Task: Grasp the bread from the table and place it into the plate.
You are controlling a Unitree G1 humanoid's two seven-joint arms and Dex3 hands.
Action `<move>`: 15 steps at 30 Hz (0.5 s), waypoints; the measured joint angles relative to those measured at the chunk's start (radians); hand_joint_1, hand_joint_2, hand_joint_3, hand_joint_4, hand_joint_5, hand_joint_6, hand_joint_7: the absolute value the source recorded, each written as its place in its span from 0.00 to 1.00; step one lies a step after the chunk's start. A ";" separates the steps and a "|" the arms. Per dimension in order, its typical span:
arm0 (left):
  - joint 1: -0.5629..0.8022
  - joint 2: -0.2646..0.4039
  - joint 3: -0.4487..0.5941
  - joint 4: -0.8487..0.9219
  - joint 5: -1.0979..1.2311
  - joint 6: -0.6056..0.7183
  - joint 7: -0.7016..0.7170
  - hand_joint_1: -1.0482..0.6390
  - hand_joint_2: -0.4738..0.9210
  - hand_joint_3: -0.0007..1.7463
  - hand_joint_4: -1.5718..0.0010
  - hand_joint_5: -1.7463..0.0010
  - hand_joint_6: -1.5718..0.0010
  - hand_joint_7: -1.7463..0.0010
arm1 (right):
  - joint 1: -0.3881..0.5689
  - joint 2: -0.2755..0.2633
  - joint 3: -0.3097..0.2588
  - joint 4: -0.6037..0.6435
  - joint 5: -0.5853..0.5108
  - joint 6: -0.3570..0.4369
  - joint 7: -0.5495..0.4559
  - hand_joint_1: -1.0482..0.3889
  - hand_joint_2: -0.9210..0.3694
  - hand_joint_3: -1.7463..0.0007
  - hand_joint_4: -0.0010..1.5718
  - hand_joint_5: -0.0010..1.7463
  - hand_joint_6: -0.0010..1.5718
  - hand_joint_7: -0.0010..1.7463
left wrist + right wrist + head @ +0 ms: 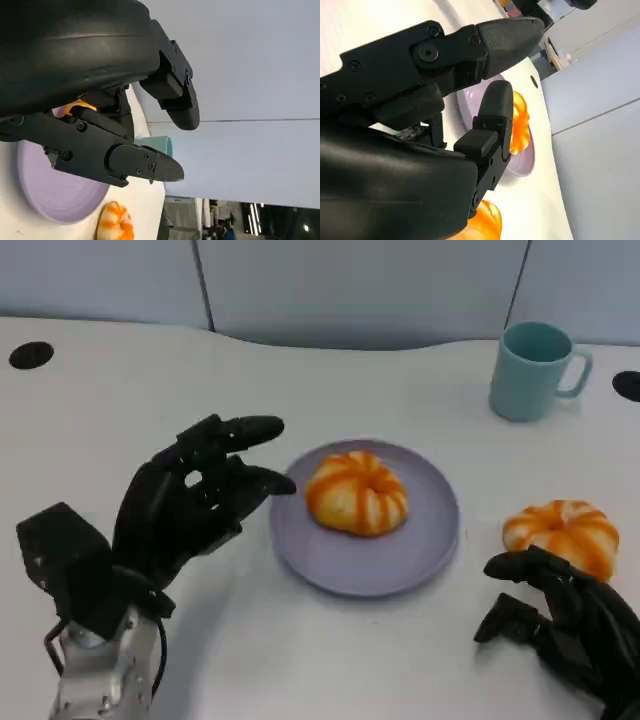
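Note:
An orange-and-white striped bread (357, 492) lies on the lavender plate (400, 558) at the table's middle. A second striped bread (562, 532) sits on the table to the plate's right. My left hand (195, 498) hovers just left of the plate, fingers spread and empty. Low at the right, my right hand (560, 625) lies just in front of the second bread, fingers apart, holding nothing. The left wrist view shows the plate (50, 192), the second bread (115, 224) and part of the plated bread (75, 106). In the right wrist view are the plate (520, 162), the plated bread (520, 122) and the second bread (482, 225).
A light teal mug (532, 370) stands at the back right, handle to the right; its rim (162, 145) peeks past my left fingers. Dark round holes (31, 355) mark the table at the far left and far right. A grey partition wall runs behind the table.

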 measured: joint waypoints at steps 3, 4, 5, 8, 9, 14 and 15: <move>0.079 -0.009 0.028 -0.081 -0.068 0.083 -0.017 0.38 1.00 0.11 0.60 0.40 0.55 0.71 | -0.001 0.000 -0.001 0.004 -0.002 -0.007 -0.006 0.43 0.00 0.91 0.42 0.80 0.41 0.57; 0.106 -0.011 0.036 -0.107 -0.081 0.108 -0.022 0.38 1.00 0.11 0.59 0.40 0.54 0.71 | -0.002 0.000 -0.001 0.005 -0.003 -0.007 -0.007 0.43 0.00 0.90 0.42 0.80 0.41 0.56; 0.133 -0.012 0.042 -0.134 -0.102 0.135 -0.026 0.38 1.00 0.10 0.59 0.39 0.54 0.71 | -0.002 0.000 -0.001 0.006 -0.002 -0.007 -0.006 0.43 0.00 0.90 0.42 0.80 0.41 0.56; 0.197 -0.016 0.057 -0.198 -0.133 0.210 -0.026 0.38 1.00 0.09 0.58 0.39 0.53 0.71 | -0.002 0.000 -0.002 0.008 -0.002 -0.007 -0.007 0.43 0.00 0.90 0.42 0.80 0.41 0.56; 0.205 -0.017 0.059 -0.213 -0.135 0.225 -0.025 0.38 1.00 0.09 0.58 0.39 0.53 0.71 | -0.002 0.000 -0.002 0.008 -0.003 -0.007 -0.007 0.43 0.00 0.90 0.42 0.80 0.41 0.56; 0.259 -0.018 0.083 -0.330 -0.176 0.345 0.007 0.41 1.00 0.11 0.61 0.27 0.53 0.69 | -0.006 0.004 0.002 0.011 -0.003 -0.005 -0.011 0.42 0.00 0.92 0.42 0.80 0.42 0.56; 0.282 -0.017 0.091 -0.361 -0.191 0.389 0.025 0.41 1.00 0.11 0.61 0.26 0.53 0.69 | -0.006 0.003 0.001 0.011 -0.003 -0.005 -0.014 0.42 0.00 0.92 0.42 0.79 0.42 0.56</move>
